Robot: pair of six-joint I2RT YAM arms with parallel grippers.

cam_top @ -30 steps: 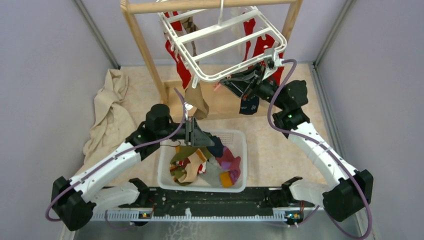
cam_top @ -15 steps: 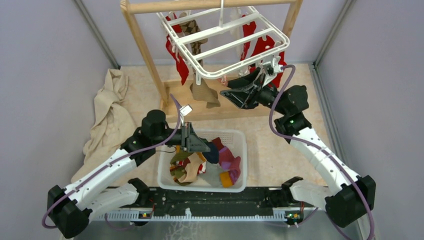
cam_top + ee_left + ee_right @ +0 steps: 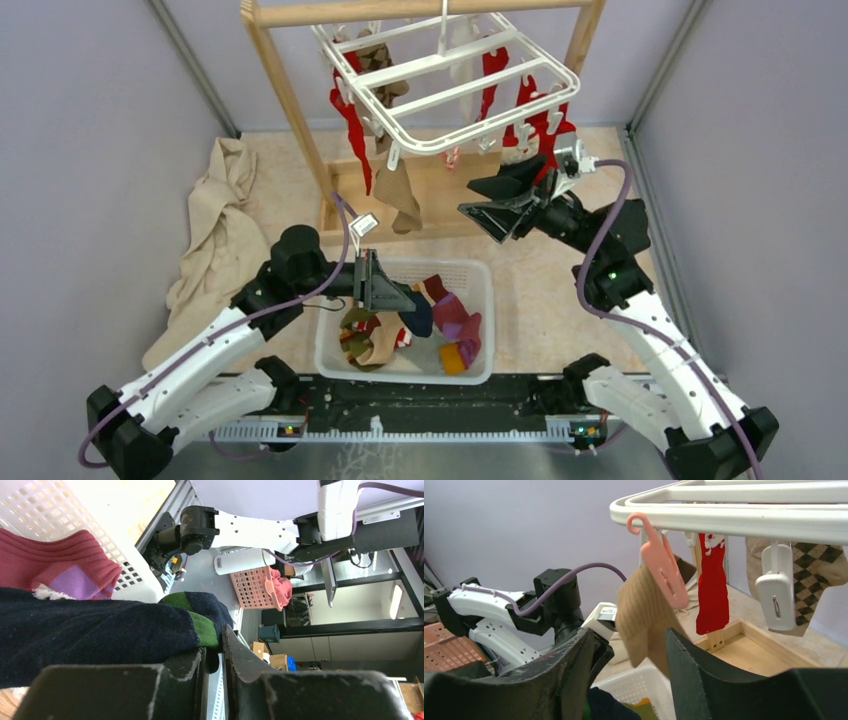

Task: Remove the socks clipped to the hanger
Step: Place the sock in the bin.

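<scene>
Right pincer point(image 3: 472, 197) gapes under the near rim of the hanger point(image 3: 450, 148).

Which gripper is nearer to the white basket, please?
Left. The left gripper hangs over the basket, shut on a navy sock. The right gripper is beyond its far corner, open, near the hanger.

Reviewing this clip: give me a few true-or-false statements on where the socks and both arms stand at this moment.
1. The left gripper holds a navy sock over the basket. True.
2. The fingers of the right gripper clamp the tan sock. False: they stand open and empty; the tan sock hangs from a white clip.
3. The hanger is bare. False: the tan sock, a red sock and an argyle sock hang from it.
4. Several socks lie in the basket. True.
</scene>
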